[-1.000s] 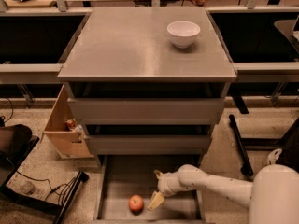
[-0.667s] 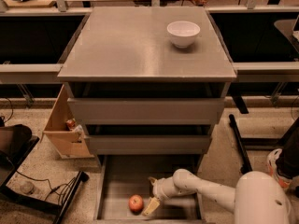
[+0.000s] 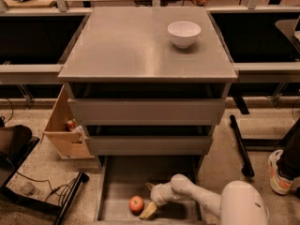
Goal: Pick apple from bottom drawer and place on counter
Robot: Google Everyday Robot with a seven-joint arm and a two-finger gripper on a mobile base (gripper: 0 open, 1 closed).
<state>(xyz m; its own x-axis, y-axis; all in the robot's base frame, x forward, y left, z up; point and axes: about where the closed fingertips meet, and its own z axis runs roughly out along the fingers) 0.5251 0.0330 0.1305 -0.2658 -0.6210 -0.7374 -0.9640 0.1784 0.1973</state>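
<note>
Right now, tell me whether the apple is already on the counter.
No: the apple lies in the open bottom drawer, beside the open gripper; the counter bears a white bowl, no apple.

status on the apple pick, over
Gripper open, inside bottom drawer. Apple beside it, not gripped. White bowl on counter, not in the way.

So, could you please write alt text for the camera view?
The gripper, fingers open, is low in the pulled-out bottom drawer, right beside a red apple. Above, a white bowl stands on the grey counter.
</note>
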